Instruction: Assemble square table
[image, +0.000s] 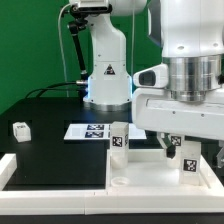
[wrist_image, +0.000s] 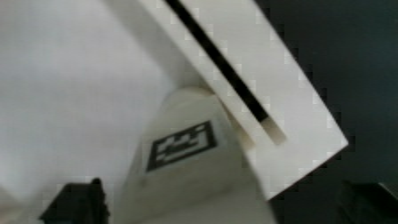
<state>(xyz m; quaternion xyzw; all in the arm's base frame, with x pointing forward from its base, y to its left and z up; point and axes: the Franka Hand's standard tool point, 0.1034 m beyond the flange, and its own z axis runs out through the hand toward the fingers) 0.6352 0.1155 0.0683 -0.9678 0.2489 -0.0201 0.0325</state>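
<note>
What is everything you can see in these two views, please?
Top: 1, white, front of the table, toward the exterior view's right.
Marker board: 1, white with black tags, flat mid-table.
Legs: 4 seen, white, tagged; this one on the top's back left corner, one alone at the exterior view's left, two under the arm's hand.
Rails: white, along the table's front and the exterior view's left edge.
Table: 1, black.
Arm: 1, white, base at the back.
Gripper: 1, dark fingers, open, above the top.
</note>
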